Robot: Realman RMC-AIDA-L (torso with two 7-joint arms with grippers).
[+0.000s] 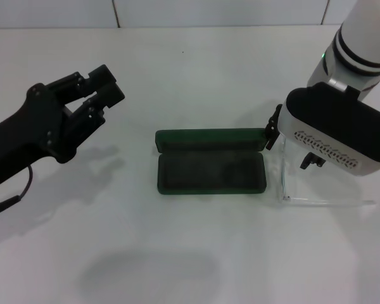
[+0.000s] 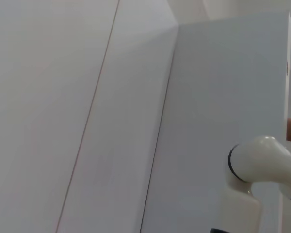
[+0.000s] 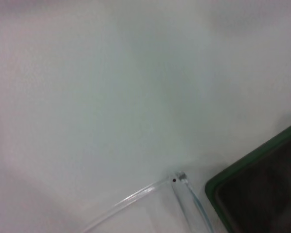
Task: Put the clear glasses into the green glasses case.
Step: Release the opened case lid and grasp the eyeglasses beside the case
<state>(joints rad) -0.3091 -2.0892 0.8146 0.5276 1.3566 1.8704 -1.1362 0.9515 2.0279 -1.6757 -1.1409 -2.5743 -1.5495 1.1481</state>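
The green glasses case (image 1: 211, 172) lies open in the middle of the table, its lid (image 1: 209, 139) folded back on the far side; one of its corners (image 3: 262, 196) shows in the right wrist view. The clear glasses (image 1: 290, 183) rest on the table just right of the case, partly under my right arm. Their hinge (image 3: 177, 179) and a thin temple arm appear in the right wrist view. My right gripper (image 1: 273, 133) hangs low over the glasses by the case's right end. Raised at the far left, away from both, is my left gripper (image 1: 104, 88).
The table (image 1: 190, 76) is plain white, with a tiled wall behind it. A thin cable (image 1: 12, 199) hangs under my left arm. The left wrist view shows only white panels and my right arm (image 2: 259, 167).
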